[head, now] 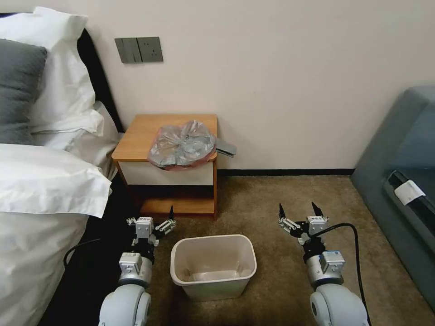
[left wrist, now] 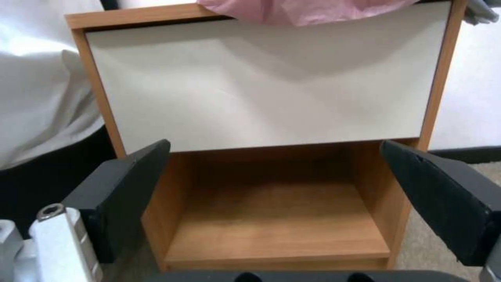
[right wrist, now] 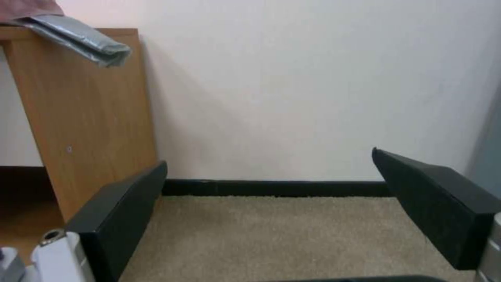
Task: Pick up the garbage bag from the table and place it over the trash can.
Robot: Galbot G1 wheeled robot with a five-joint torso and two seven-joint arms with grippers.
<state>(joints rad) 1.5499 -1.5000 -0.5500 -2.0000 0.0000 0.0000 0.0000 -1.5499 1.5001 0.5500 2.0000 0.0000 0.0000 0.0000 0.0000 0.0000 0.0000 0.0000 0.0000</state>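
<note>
The garbage bag [head: 182, 145] slumps over the counter's [head: 136, 140] front right corner: light, limp, slippery, best pinched at its overhanging edge. Left gripper [head: 153, 220] and right gripper [head: 299, 212] hang low, fingers apart.

The garbage bag [head: 182, 145] covers the near right part of the table [head: 140, 136] top, so the wood under it is hidden, and its pinkish edge hangs over the upper rim of the white drawer front [left wrist: 266, 86]. In the left wrist view only that pink edge and the bag's grey end show, cut off at the frame's border. The bin's own near wall hides most of the floor of the trash can [head: 213, 265]. The bed [head: 41, 181] beside the table and the grey sofa [head: 403, 172] well to the table's right are both cut off by the frame.
</note>
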